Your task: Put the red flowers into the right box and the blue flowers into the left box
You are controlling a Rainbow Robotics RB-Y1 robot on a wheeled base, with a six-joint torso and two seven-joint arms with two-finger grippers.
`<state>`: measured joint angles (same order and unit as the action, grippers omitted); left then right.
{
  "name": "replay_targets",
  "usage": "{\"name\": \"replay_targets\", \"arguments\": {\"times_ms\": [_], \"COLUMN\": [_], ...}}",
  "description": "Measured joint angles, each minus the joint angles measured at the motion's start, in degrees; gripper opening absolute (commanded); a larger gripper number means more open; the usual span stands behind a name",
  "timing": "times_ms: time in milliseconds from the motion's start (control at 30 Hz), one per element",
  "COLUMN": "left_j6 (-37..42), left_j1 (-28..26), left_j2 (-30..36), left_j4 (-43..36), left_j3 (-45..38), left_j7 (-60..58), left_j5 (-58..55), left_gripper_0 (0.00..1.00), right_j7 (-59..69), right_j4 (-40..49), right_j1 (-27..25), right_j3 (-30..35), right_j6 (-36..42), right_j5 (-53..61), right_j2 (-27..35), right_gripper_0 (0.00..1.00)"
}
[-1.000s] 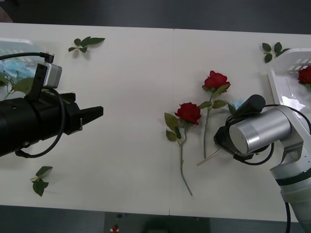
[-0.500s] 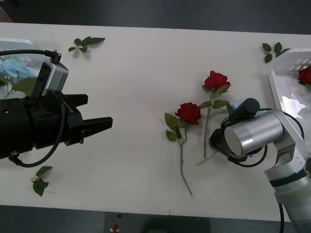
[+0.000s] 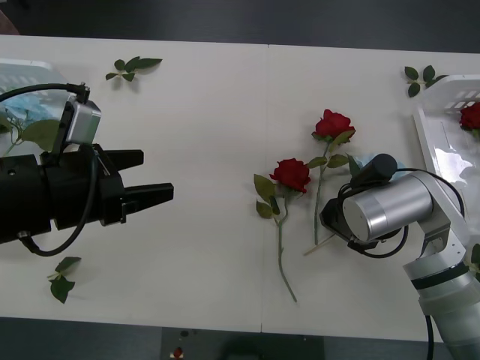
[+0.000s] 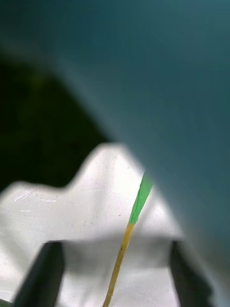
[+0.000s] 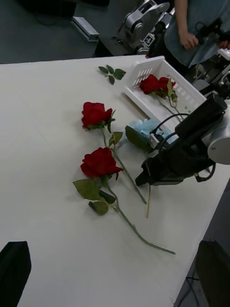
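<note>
Two deep-red artificial roses [image 3: 291,174] on thin green stems lie on the white bench [image 3: 217,135] at centre right of the front view, so your sorting is only partly done. The white slotted plastic basket-tray [image 3: 433,146] at the right edge already holds red blooms (two show in the left wrist view), and the white ribbed basket [image 3: 22,71] at the upper left holds a pale blue cluster. One more pale blue flower [image 5: 143,129] lies beside the tray, just behind your right arm.

Your right claw [image 5: 143,180] sits low at the stem ends; its own camera shows both black fingers [image 4: 40,280] spread, with a tan-green stem [image 4: 125,240] standing between them, not yet pinched. Your left claw [image 3: 154,180] hovers over the left half, spread wide and empty.

Room is generous: the middle of the bench is bare, with loose leaf sprigs [image 3: 132,67] near the edges. Mind the tray's near rim, which lies close beside the right arm.
</note>
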<state>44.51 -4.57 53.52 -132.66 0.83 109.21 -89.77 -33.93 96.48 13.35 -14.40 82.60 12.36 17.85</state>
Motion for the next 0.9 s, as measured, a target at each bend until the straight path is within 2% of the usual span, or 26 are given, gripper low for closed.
{"name": "replay_targets", "arguments": {"times_ms": [133, 367, 500, 633, 900], "left_j6": [0.02, 0.41, 5.98, 11.23, 11.46], "left_j1": [0.0, -0.01, -0.01, -0.01, -0.01], "left_j2": [-1.47, -2.3, -3.32, -7.18, -8.65], "left_j4": [2.93, 4.26, 4.26, 4.26, 4.26], "left_j3": [0.0, 0.0, -1.31, -5.33, -6.36], "left_j7": [5.81, 9.39, 9.53, 12.19, 13.21], "left_j5": [-6.19, -8.07, -9.07, -11.01, -12.02], "left_gripper_0": [1.0, 1.0, 1.0, 1.0, 1.0], "right_j7": [0.0, 0.0, 0.0, 0.0, -0.01], "right_j4": [0.0, 0.07, 2.2, 8.19, 24.67], "right_j1": [0.0, 0.0, 0.0, 0.0, -0.01], "right_j3": [0.0, 0.0, 0.01, 0.0, 0.0], "right_j6": [0.0, 0.0, 1.09, 4.22, 11.28], "right_j5": [0.0, -1.1, -1.19, -1.09, 0.38], "right_j2": [0.0, 0.0, 0.16, 1.75, 7.24], "right_gripper_0": [0.0, 0.0, 0.0, 0.0, 0.0]}}
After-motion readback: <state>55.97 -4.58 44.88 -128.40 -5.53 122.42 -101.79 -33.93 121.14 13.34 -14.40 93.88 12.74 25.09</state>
